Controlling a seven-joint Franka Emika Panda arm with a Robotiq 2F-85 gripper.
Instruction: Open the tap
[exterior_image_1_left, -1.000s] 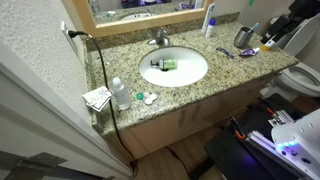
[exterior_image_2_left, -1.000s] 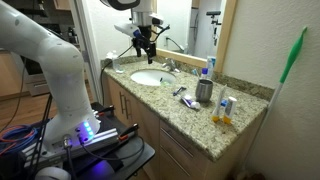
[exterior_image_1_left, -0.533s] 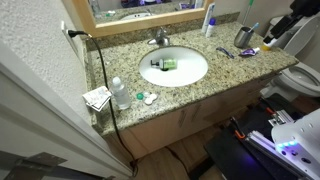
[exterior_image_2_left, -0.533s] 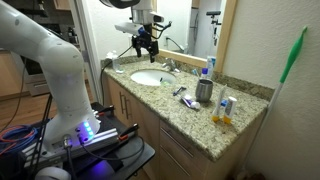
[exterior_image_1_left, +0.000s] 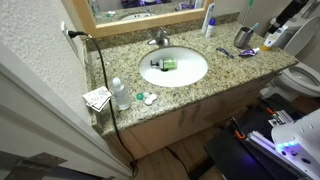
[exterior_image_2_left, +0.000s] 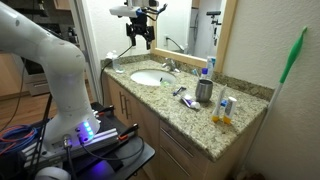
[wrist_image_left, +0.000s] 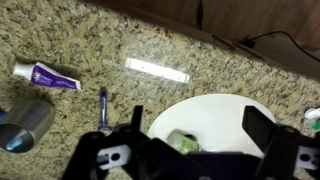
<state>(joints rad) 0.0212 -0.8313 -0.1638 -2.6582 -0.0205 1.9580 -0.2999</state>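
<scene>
The tap (exterior_image_1_left: 158, 38) is small and chrome, with a short curved spout and a lever handle (tiny against the bowl). It stands at the back rim of the white basin (exterior_image_1_left: 190, 73), on the mirror side. The gripper (exterior_image_2_left: 140, 40) hangs high above the basin, well apart from the tap, with open air around it. In the wrist view its 2 jaws stand spread wide. Beside the basin, the granite desk (wrist_image_left: 90, 40) carries a toothbrush (wrist_image_left: 103, 105), a toothpaste tube (wrist_image_left: 45, 75) and a metal cup (wrist_image_left: 25, 122).
</scene>
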